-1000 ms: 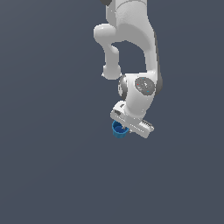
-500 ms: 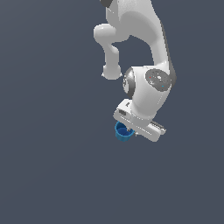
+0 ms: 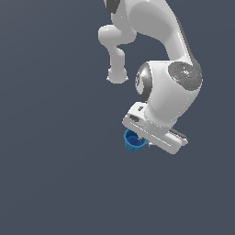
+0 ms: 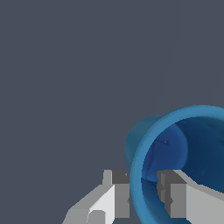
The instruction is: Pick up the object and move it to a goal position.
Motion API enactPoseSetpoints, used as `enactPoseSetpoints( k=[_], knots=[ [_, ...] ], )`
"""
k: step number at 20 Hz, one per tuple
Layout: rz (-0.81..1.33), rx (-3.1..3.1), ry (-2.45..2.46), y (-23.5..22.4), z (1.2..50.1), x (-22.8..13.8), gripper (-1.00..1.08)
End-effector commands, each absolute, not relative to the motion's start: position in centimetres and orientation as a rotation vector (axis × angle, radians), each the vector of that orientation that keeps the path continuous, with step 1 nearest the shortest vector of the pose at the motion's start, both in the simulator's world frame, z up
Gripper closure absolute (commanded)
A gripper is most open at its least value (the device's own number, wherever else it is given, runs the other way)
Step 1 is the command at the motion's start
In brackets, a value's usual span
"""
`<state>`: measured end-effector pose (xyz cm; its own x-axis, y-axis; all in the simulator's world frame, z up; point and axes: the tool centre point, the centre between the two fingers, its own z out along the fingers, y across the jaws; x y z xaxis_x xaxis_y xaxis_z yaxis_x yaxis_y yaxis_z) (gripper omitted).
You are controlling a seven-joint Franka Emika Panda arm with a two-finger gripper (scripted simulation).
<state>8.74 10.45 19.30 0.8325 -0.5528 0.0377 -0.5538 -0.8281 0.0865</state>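
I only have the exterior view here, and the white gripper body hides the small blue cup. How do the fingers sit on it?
Observer: In the wrist view the gripper straddles the rim of the small blue cup: one finger outside the wall, the other inside the hollow.
Operator: Do they touch the wall?
Observer: They look pressed against it; I see no clear gap.
Operator: Anything in the cup?
Observer: The darker blue inside looks empty.
Operator: Is it upright?
Observer: Its mouth tips toward the wrist camera.
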Motion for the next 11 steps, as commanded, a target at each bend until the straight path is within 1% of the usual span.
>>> enactPoseSetpoints(
  k=[1,11],
  knots=[
    [0.02,2.918,-0.883,10.64,20.13,9.38,1.08],
    [0.019,2.917,-0.883,10.93,21.09,10.3,1.08]
  ],
)
